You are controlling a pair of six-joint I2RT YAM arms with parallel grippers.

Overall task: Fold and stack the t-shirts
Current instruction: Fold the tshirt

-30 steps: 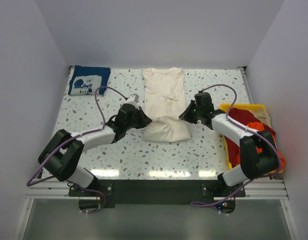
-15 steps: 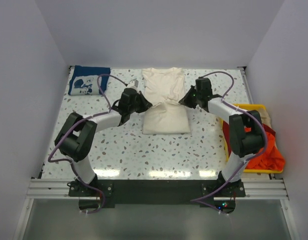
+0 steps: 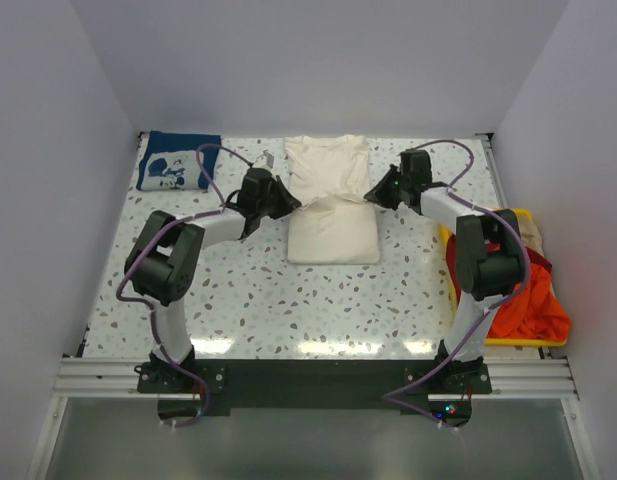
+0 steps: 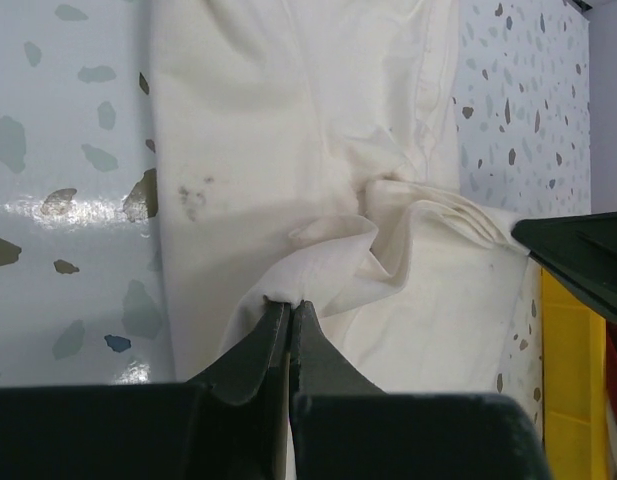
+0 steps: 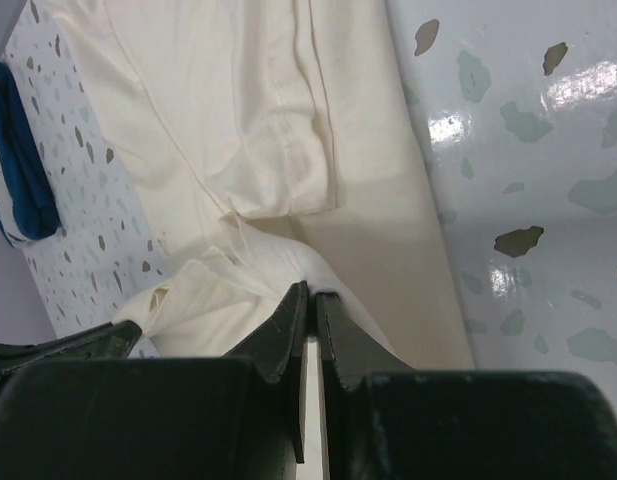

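Left jaws: pinched shut on the cream t-shirt (image 4: 288, 150), on the fold's 9 o'clock edge.
Right jaws: pinched shut on the same fold, on its 3 o'clock edge.
Cream t-shirt place: mid-table (image 3: 268, 290), toward 12 o'clock, with the near half doubled over.
Navy t-shirt (image 3: 176, 160): folded, in the 11 o'clock corner.
Orange-red t-shirt (image 3: 528, 305): heaped in the yellow bin (image 3: 513, 213), at 4 o'clock.

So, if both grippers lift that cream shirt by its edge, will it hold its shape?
Probably floppy: the cream shirt bunches into soft creases where the left gripper and right gripper pinch it. The middle between them likely sags. It may also slide on the glossy table.
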